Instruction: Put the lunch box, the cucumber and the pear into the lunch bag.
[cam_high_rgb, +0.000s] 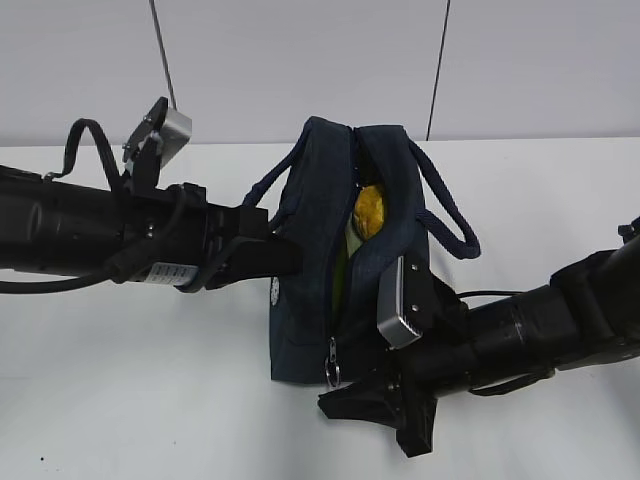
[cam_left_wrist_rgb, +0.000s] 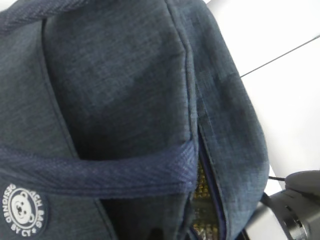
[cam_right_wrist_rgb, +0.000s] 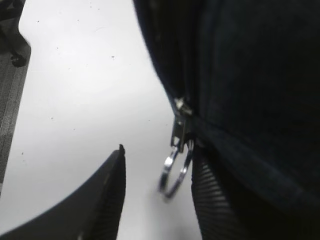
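**White table, bag standing open**

White table (cam_high_rgb: 120, 340) carries the lunch bag (cam_high_rgb: 305, 290) in the middle, upright, zipper open. Inside it the pear (cam_high_rgb: 371, 210) shows. Metal ring pull (cam_right_wrist_rgb: 175, 170) hangs between the right fingers (cam_right_wrist_rgb: 112, 195), spread apart. Left fingers meet the bag's left side; their state I cannot tell.

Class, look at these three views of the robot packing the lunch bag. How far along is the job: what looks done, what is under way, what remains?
Done: the pear sits inside the open bag, with something pale green below it, perhaps the box lid. The cucumber isn't visible. In hand: the left gripper is against the bag's side, whether its jaws are open or shut I cannot tell; the right gripper is open around the zipper ring. Left: the zipper is still open, so closing it looks like the likely next step.
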